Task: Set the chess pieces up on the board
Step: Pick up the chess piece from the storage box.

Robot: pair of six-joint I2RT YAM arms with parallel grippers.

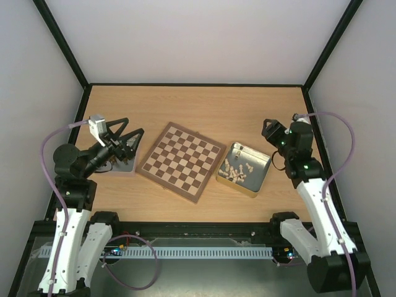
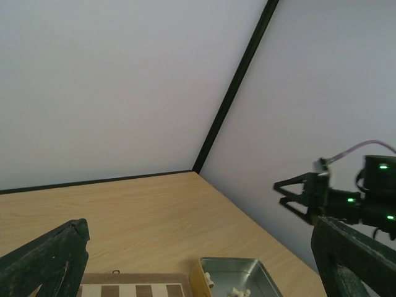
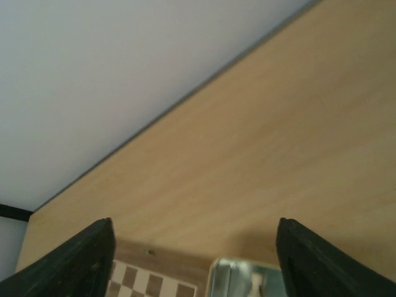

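Observation:
The board (image 1: 182, 161) lies turned at an angle in the middle of the table, with no chessman on its squares. Pale cream chess pieces (image 1: 237, 171) are heaped in an open gold tin (image 1: 258, 162) just right of it. My left gripper (image 1: 133, 127) hovers open left of the board, holding nothing. At the table's right, past the tin, my right gripper (image 1: 268, 132) also stands open and empty. The left wrist view shows the left gripper (image 2: 199, 247), the board's far edge (image 2: 130, 288) and the tin (image 2: 247, 267). In the right wrist view the right gripper (image 3: 195, 232) hangs above the board's corner (image 3: 154, 286) and the tin (image 3: 238, 275).
A small grey tray (image 1: 125, 166) lies under the left arm's wrist, beside the board's left corner. White walls with black frame posts close in the table on three sides. In the left wrist view the right arm (image 2: 346, 201) stands across the table.

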